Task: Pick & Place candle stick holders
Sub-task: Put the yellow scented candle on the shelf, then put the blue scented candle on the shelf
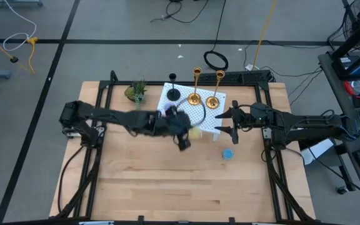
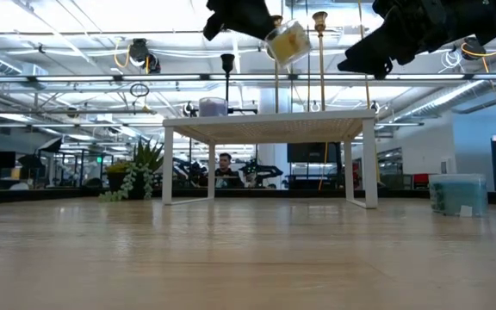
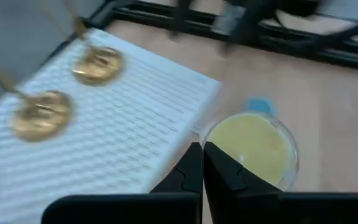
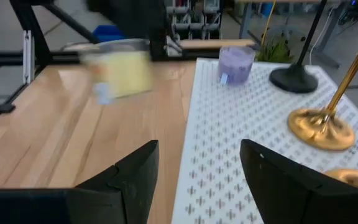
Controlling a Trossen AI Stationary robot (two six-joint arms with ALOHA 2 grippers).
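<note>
Two brass candle stick holders and a shorter black one stand on their round bases on the white perforated stand. Their bases also show in the right wrist view: brass and black. My left gripper is shut on a yellow candle jar, in the air by the stand's near edge. My right gripper is open and empty above the stand's right end. My left gripper pinches the yellow jar's rim between its two fingers, at one side of the open top. The fingers come from above. The jar is lifted clear of table and stand and hangs tilted below the gripper.
A purple jar stands on the stand's left part. A blue jar stands on the table near the stand's right front leg. A small green potted plant stands left of the stand. Bare wooden table lies toward the near edge.
</note>
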